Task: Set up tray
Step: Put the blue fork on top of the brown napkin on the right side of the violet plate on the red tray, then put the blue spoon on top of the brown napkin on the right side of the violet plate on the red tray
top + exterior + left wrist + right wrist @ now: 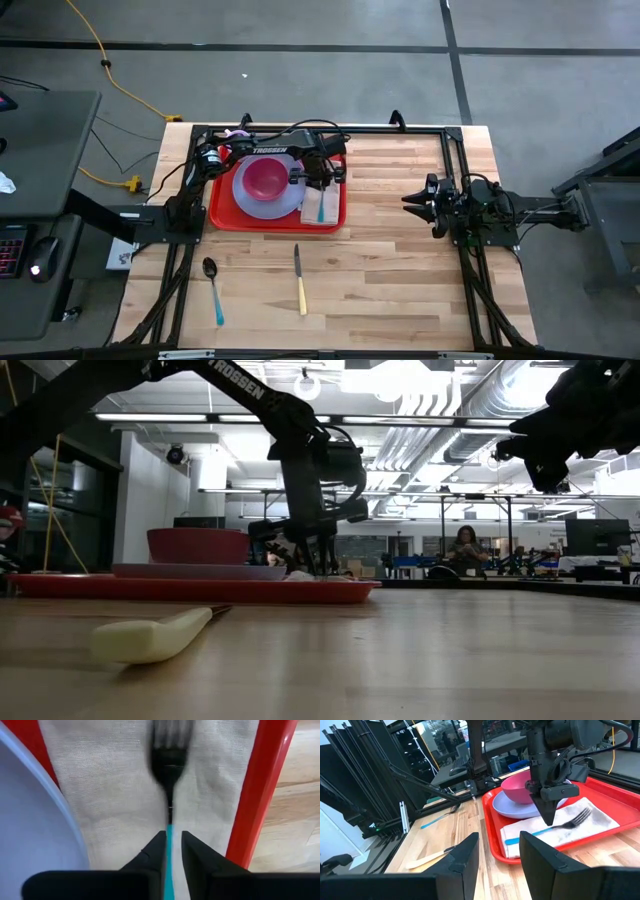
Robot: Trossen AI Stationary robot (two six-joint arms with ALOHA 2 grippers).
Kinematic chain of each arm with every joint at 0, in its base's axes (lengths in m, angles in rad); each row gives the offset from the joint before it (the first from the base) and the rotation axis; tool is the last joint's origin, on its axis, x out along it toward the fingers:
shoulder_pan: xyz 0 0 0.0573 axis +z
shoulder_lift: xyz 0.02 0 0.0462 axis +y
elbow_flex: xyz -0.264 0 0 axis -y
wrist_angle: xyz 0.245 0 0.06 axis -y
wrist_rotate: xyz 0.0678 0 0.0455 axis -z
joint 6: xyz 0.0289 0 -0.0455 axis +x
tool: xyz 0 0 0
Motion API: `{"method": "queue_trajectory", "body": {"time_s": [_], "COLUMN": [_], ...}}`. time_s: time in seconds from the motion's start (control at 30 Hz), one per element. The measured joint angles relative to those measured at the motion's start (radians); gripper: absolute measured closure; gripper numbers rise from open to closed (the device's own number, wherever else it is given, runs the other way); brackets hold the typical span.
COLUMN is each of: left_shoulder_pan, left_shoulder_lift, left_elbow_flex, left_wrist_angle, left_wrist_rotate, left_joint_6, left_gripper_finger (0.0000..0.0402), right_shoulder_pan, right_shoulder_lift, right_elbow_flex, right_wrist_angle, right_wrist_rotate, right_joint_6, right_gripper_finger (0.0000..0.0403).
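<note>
The red tray (pixel 215 215) lies on the table's far left part. It holds a lavender plate (pixel 245 202) with a pink bowl (pixel 265 177), and beside them a beige napkin (pixel 312 210). A fork (pixel 167 760) with dark tines and a teal handle lies on the napkin (pixel 115 795). My left gripper (pixel 320 185) stands over the napkin, pointing down, slightly open around the fork. My right gripper (pixel 412 200) waits open above the table's right side, well clear of the tray. My left gripper (pixel 172 840) has the fork's teal handle (pixel 169 837) loose between its two parted fingers, just behind the dark neck. The fingers come from above, pointing down, as the right wrist view shows (pixel 547 820). The fork (pixel 575 817) lies flat along the napkin (pixel 590 827).
A spoon with a teal handle (pixel 212 290) and a knife with a pale yellow handle (pixel 300 285) lie on bare wood near the table's front, below the tray. The tray's rim (pixel 255 795) runs close beside the napkin. A dark frame edges the table. A person sits far behind (pixel 466 550).
</note>
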Motion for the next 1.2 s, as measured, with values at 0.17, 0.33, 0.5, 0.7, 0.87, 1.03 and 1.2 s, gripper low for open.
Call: {"method": "queue_trajectory", "body": {"time_s": [0.17, 0.33, 0.5, 0.7, 0.87, 1.03, 1.2], "left_shoulder_pan": [0.000, 0.000, 0.000, 0.000, 0.000, -0.001, -0.027], "left_shoulder_lift": [0.000, 0.000, 0.000, -0.005, -0.007, -0.007, -0.007], "left_elbow_flex": [0.000, 0.000, 0.000, 0.008, 0.083, 0.170, 0.268], "left_wrist_angle": [0.001, 0.001, 0.001, -0.008, -0.058, -0.088, -0.201], "left_wrist_rotate": [-0.011, -0.007, -0.007, -0.006, -0.014, -0.025, -0.065], "left_joint_6": [0.000, -0.002, -0.002, -0.003, 0.022, 0.073, 0.084], "left_gripper_finger": [0.0284, 0.0267, 0.0261, 0.0265, 0.0266, 0.0266, 0.0266], "right_shoulder_pan": [0.000, 0.000, 0.000, 0.000, 0.000, 0.000, 0.000], "right_shoulder_lift": [0.000, 0.000, 0.000, 0.000, 0.000, 0.000, 0.000], "right_elbow_flex": [0.000, 0.000, 0.000, 0.000, 0.000, 0.000, 0.000], "right_wrist_angle": [0.000, 0.000, 0.000, 0.000, 0.000, 0.000, 0.000], "right_wrist_rotate": [0.000, 0.000, 0.000, -0.006, -0.006, -0.005, -0.005], "right_joint_6": [0.000, 0.000, 0.001, 0.003, 0.002, 0.003, 0.003], "right_gripper_finger": [0.0285, 0.0284, 0.0285, 0.0284, 0.0284, 0.0285, 0.0284]}}
